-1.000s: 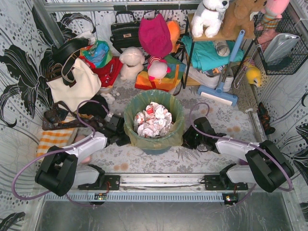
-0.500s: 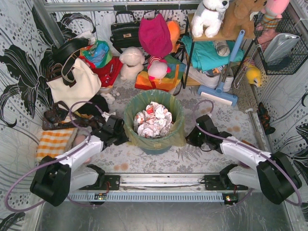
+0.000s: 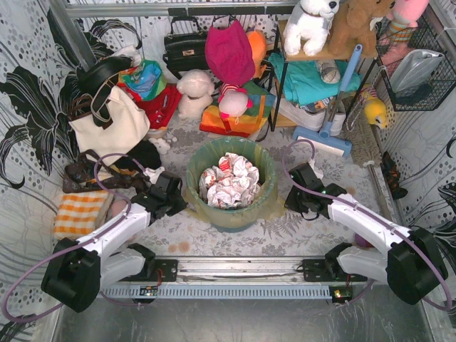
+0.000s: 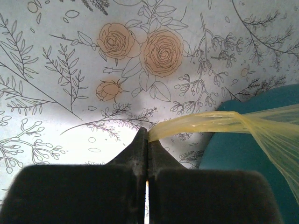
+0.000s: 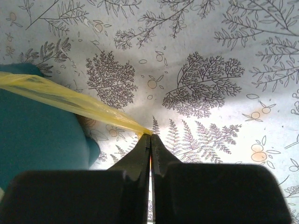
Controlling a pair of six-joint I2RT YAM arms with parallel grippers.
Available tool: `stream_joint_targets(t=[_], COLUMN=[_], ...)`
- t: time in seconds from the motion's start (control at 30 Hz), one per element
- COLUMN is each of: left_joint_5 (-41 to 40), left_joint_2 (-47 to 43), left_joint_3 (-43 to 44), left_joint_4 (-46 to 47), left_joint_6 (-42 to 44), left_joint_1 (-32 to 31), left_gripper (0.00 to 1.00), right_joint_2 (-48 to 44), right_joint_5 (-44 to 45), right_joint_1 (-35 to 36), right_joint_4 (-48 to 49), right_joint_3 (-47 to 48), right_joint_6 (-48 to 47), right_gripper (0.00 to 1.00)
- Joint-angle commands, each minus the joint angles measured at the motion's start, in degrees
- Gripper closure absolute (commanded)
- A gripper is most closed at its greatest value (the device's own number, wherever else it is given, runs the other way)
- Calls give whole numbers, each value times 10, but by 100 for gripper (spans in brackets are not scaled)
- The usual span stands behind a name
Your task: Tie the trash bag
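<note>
The yellow-green trash bag (image 3: pixel 266 203) lines the round teal bin (image 3: pixel 231 217) at the table's centre, with crumpled white-and-red paper (image 3: pixel 229 178) inside. My left gripper (image 3: pixel 174 199) sits at the bin's left side, shut on a stretched strip of the trash bag (image 4: pixel 201 122) at its tips (image 4: pixel 147 133). My right gripper (image 3: pixel 293 199) sits at the bin's right side, shut on another taut strip of the trash bag (image 5: pixel 70 99) at its tips (image 5: pixel 151 136). The teal bin wall (image 4: pixel 252 149) shows beside the left jaws and the same wall (image 5: pixel 37 135) beside the right ones.
A cream tote bag with black straps (image 3: pixel 110 121) lies at the back left. Soft toys (image 3: pixel 196 92), a black handbag (image 3: pixel 184 46) and a shelf rack (image 3: pixel 313 78) crowd the back. A blue floor brush (image 3: pixel 324 139) lies at the back right. An orange striped cloth (image 3: pixel 78 210) lies left.
The right gripper has closed on the bag's edge. Both grippers have lifted and drawn outward from the bin, pulling the bag's rim into taut strips.
</note>
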Motion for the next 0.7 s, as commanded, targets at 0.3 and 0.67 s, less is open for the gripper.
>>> stream_joint_targets(t=[0.3,0.67], left_joint_5=[-10,-3], left_joint_2=[19,26], left_joint_3=[5,5], left_joint_4=[-1,3], left_joint_6=[15,18], left_joint_1=[1,1], left_gripper=[100,100], right_joint_2=[17,56], right_joint_5=[-56,-165], right_joint_1=[-3,-3], right_joint_4=[33,154], right_joint_3=[11,-30], right_joint_6=[-46,-25], right_gripper=[64,52])
